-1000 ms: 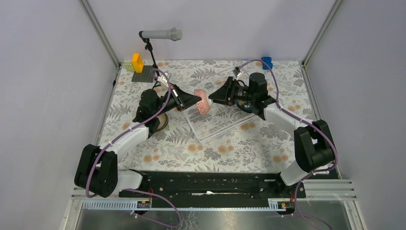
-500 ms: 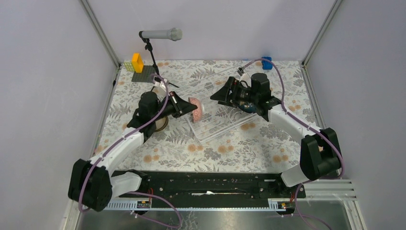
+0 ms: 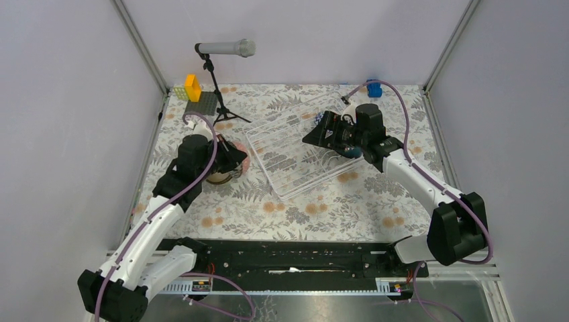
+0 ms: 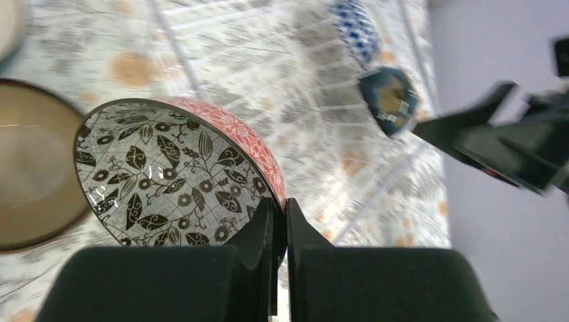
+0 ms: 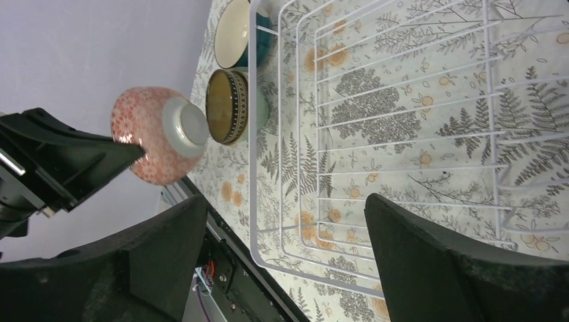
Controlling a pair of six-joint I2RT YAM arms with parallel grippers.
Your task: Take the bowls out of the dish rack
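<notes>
Floral table (image 3: 302,216) with dish rack (image 3: 295,161), bowls (image 5: 228,106)

Pink bowl (image 4: 174,174): glazed ceramic, glossy. Inside white with black leaf print, catching highlights; outside red-pink floral, smooth.
Brown bowl (image 4: 27,174): smooth glaze, soft sheen.
Blue-white bowl (image 4: 355,27): glazed, patterned; blurred.
Dish rack (image 5: 251,134): thin white coated wire, smooth.
Worktop (image 3: 268,208): looks like matt printed cloth, fern-and-flower pattern.
Left tool (image 4: 280,215), right tool (image 5: 282,215): matt black plastic, faintly grainy.
Microphone (image 3: 228,48): matt grey.

Bowl (image 4: 176,176) left of dish rack (image 3: 295,155), beside another bowl (image 4: 27,176).
</notes>
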